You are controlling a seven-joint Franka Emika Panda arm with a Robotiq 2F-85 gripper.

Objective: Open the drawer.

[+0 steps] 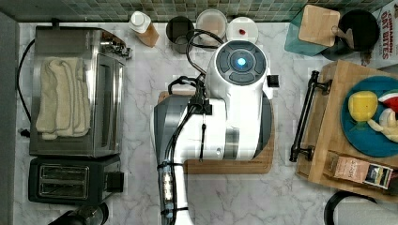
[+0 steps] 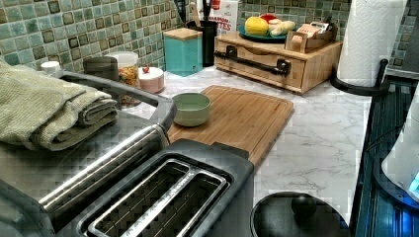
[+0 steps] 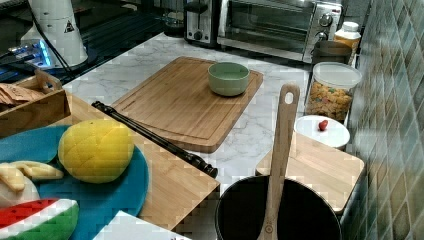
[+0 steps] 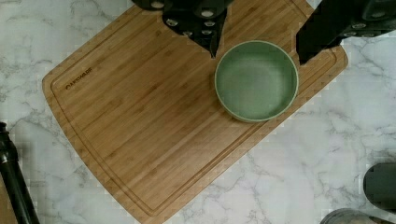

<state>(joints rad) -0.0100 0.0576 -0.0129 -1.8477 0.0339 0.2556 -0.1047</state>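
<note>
Claw (image 4: 257, 46) fingers stand apart in the wrist view, 1 on each side of the green bowl (image 4: 256, 80) far below, gripping nothing.

1 drawer (image 2: 259, 61) sits shut in a light-wood box at the bench's far end in the left view, its front flush with the box, 1 long black bar handle (image 2: 252, 58) across it. In the top view the handle (image 1: 305, 117) runs along the box's left face, at the top view's right edge; the drawer's inside is hidden. On the box top lie 1 blue plate (image 3: 107, 197) of toy food, partly cut off, and 1 small wooden tray (image 2: 309, 38).

Between box and appliances lies 1 cutting board (image 3: 180, 102) on the marble bench (image 2: 316, 143); the white arm (image 1: 234, 103) hides most of it in the top view. The bowl stands near 1 corner of the board, toward the oven.

1 toaster oven (image 1: 77, 91) with a folded towel (image 1: 63, 98) and 1 black toaster (image 1: 70, 180) stand along the top view's left edge. 1 paper towel roll (image 2: 370, 42) is cut off at the top of the left view.
</note>
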